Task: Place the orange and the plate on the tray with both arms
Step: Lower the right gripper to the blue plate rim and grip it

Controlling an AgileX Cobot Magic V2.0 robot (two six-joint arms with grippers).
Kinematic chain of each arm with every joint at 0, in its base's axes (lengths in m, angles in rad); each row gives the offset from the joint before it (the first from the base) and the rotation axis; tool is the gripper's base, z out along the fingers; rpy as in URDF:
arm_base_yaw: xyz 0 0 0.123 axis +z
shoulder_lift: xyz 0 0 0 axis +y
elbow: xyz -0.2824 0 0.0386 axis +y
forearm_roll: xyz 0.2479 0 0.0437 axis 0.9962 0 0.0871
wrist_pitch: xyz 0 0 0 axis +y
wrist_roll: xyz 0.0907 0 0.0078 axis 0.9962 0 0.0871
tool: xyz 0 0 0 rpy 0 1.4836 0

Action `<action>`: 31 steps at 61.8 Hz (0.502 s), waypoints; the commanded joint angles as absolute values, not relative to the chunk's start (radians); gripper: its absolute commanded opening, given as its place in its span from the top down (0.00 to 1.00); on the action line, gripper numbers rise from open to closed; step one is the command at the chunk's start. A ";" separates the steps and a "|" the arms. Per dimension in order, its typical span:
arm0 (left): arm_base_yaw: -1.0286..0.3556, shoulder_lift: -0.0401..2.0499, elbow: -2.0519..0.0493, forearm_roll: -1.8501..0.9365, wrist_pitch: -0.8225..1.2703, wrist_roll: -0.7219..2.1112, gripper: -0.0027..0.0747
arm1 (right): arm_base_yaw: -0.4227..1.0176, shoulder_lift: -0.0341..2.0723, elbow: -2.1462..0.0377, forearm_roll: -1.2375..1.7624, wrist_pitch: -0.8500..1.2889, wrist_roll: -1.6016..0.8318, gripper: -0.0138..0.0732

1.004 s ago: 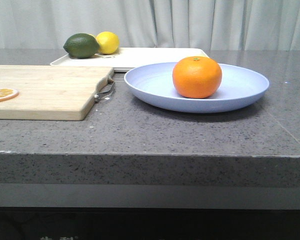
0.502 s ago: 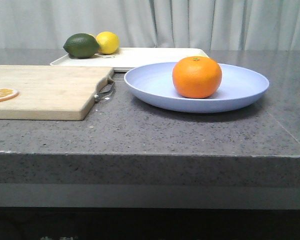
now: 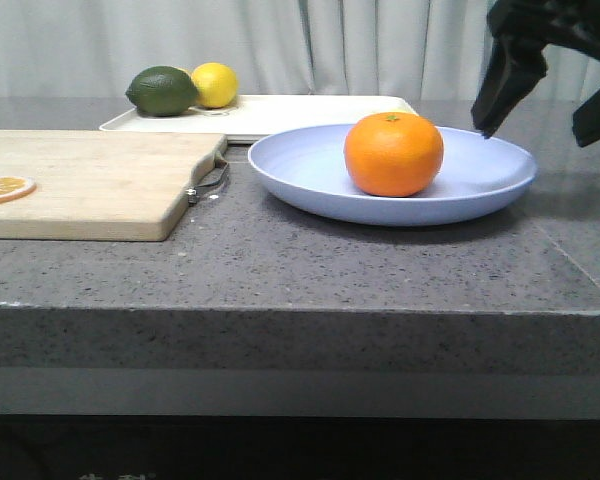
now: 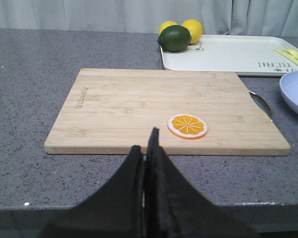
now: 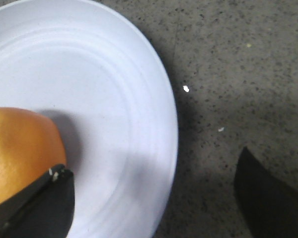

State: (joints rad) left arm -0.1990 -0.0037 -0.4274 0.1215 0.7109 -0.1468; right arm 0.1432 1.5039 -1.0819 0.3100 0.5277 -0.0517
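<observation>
The orange sits loose in the plate beside the tray, so it'll probably roll. Right gripper is spread over the rim; left gripper is pressed together. I'd pinch that thin, light rim.

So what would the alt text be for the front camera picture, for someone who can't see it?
An orange sits on a lavender plate on a grey counter, with the right gripper open above the plate's right rim. Behind lies a cream tray holding an avocado and lemon.
</observation>
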 commanded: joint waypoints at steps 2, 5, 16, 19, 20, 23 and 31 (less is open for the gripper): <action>-0.198 -0.020 -0.453 0.121 0.621 -0.155 0.99 | 0.141 1.518 -1.144 0.326 0.482 -0.061 0.09; -0.198 -0.020 -0.453 0.121 0.621 -0.155 0.99 | 0.140 1.532 -1.150 0.326 0.482 -0.061 0.09; -0.198 -0.020 -0.453 0.121 0.621 -0.155 0.99 | 0.140 1.569 -1.154 0.326 0.482 -0.061 0.10; -0.198 -0.020 -0.453 0.121 0.621 -0.155 0.99 | 0.140 1.574 -1.154 0.326 0.482 -0.061 0.12; -0.198 -0.020 -0.453 0.121 0.621 -0.155 0.99 | 0.140 1.575 -1.154 0.326 0.482 -0.061 0.13; -0.198 -0.020 -0.453 0.121 0.621 -0.155 0.99 | 0.140 1.576 -1.154 0.326 0.482 -0.061 0.18; -0.198 -0.020 -0.453 0.121 0.621 -0.155 0.99 | 0.140 1.576 -1.154 0.326 0.482 -0.061 0.42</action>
State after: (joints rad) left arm -0.1990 -0.0037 -0.4274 0.1215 0.7093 -0.1468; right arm 0.1432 1.6146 -1.1191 0.3146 0.5277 -0.0517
